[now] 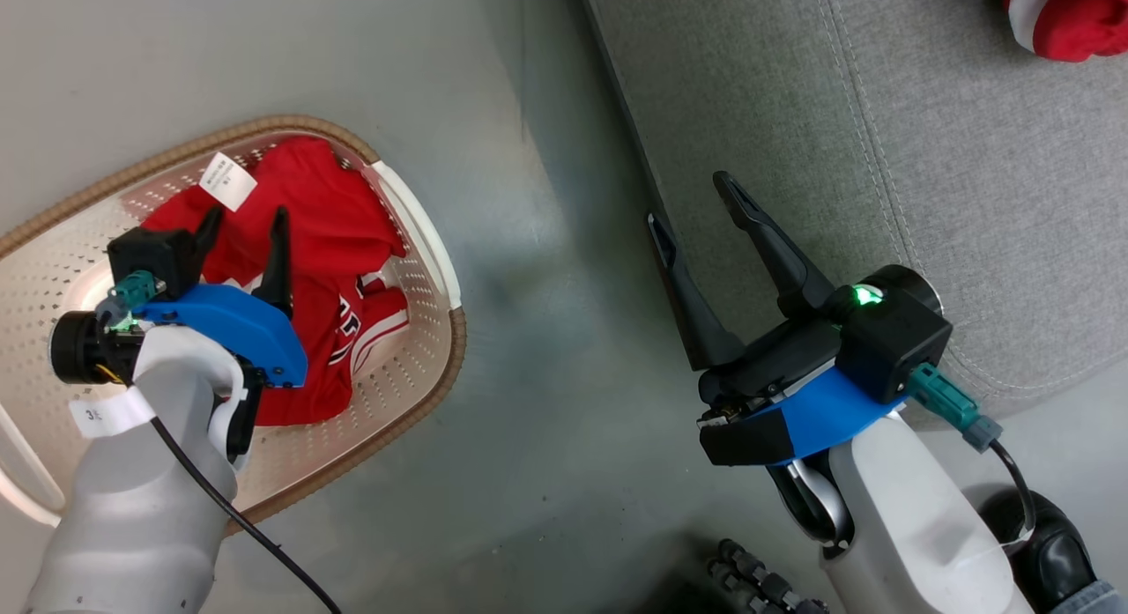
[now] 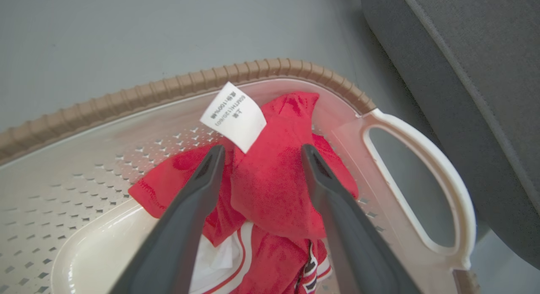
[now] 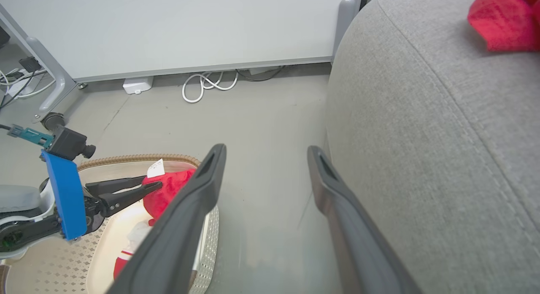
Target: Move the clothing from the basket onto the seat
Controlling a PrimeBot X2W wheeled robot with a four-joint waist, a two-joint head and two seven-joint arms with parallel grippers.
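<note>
One piece of the clothing, a red garment (image 1: 330,235) with white trim and a white tag (image 2: 234,114), lies bunched in the cream basket (image 1: 401,376) on the floor. My left gripper (image 1: 247,231) is down inside the basket and open, its fingers (image 2: 202,188) on either side of a raised fold of the red garment (image 2: 270,188). Another red garment (image 1: 1062,15) lies on the seat (image 1: 881,138), a grey sofa at the right. My right gripper (image 1: 690,204) hangs open and empty over the floor by the seat's edge (image 3: 422,138).
Grey floor (image 1: 546,332) runs between basket and sofa. The basket's white handle (image 2: 443,176) faces the sofa. In the right wrist view a white panel (image 3: 190,28) on a wheeled frame stands beyond, with coiled white cable (image 3: 206,85) at its foot.
</note>
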